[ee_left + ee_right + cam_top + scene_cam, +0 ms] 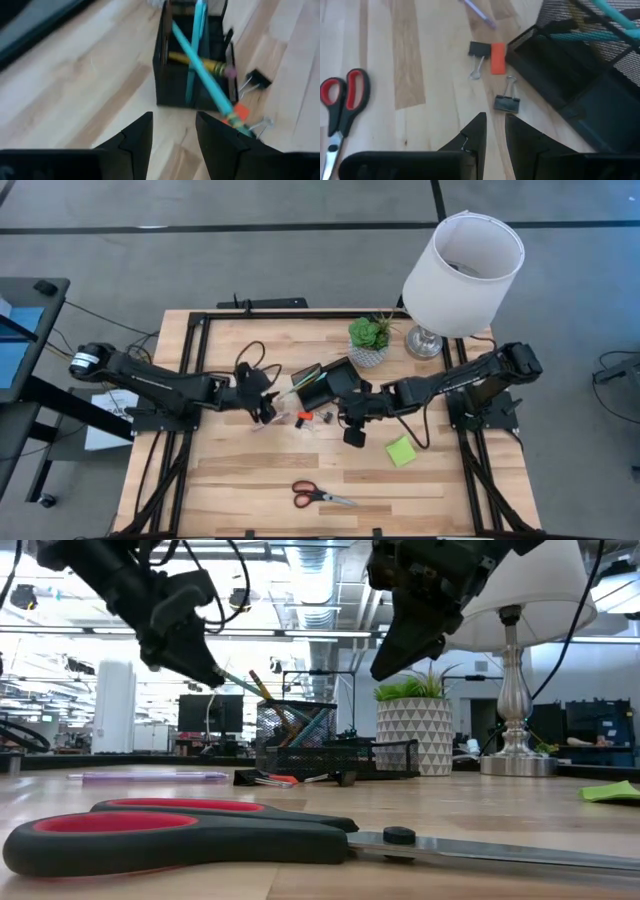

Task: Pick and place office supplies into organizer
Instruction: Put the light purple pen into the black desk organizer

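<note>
The black mesh organizer [318, 383] stands mid-table. A teal pen [200, 67] and a yellow pencil [197, 61] lean in its cup. My left gripper [172, 137] hovers open and empty just left of it, above the table. My right gripper [494, 127] hangs slightly open and empty on the organizer's near right, over two binder clips [507, 101] and an orange item [498, 57]. A purple pen [150, 776] lies flat left of the organizer. The red-handled scissors [320, 496] lie near the front edge, with the green sticky-note pad [401, 450] to their right. My left gripper: the teal pen's raised free end [231, 109] runs close past the outer side of one finger [220, 140], not between the two fingers. I cannot tell whether they touch. The pen's other end stands in the organizer's cup.
A white-shaded lamp [462, 260] and a small potted plant [368, 340] stand at the far right, behind the organizer. Bare wood lies between the scissors and the organizer and along the left side.
</note>
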Available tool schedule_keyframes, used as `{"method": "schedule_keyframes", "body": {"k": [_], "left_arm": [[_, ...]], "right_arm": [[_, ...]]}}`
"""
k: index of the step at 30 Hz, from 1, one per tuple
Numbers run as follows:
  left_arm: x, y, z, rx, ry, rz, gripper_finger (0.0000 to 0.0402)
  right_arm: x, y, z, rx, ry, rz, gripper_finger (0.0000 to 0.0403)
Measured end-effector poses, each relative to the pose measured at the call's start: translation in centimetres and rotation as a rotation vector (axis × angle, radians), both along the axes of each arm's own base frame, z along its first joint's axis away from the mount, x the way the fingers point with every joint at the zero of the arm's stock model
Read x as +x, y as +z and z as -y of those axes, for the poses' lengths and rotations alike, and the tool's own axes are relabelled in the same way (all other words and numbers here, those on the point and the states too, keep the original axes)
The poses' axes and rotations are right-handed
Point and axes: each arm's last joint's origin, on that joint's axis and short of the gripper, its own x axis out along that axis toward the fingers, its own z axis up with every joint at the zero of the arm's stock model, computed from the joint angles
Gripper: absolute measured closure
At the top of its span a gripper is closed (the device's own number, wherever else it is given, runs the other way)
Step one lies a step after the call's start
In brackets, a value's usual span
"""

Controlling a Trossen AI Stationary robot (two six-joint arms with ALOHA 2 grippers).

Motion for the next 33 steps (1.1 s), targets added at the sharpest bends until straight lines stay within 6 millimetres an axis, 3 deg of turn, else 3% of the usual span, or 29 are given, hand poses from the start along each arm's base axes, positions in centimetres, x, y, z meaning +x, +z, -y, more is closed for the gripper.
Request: {"method": "schedule_keyframes", "body": {"k": [5,12,19,28,33], "left_arm": [[-0.3,0.9,-0.2,0.005,-0.006,0.037,0.0258],[-0.6,0.2,0.0,-0.093,-0.03,-0.022,0.0258],[-0.2,0.1,0.2,-0.156,-0.066,0.058,0.0258],[0.7,1.3,-1.5,-0.071,-0.026,0.166,0.0258],[0.7,1.6,-2.4,-0.102,-0.051,0.123,0.0258]], "right_arm": [[0.0,0.0,0.2,0.015,0.033,-0.006,0.0338],[0.0,0.0,0.2,0.015,0.034,-0.007,0.0338],[0.1,0.0,0.1,0.015,0.036,-0.004,0.0338],[0.1,0.0,0.1,0.016,0.037,-0.004,0.0338],[-0.2,-0.1,-0.2,0.014,0.047,-0.022,0.0338]]}}
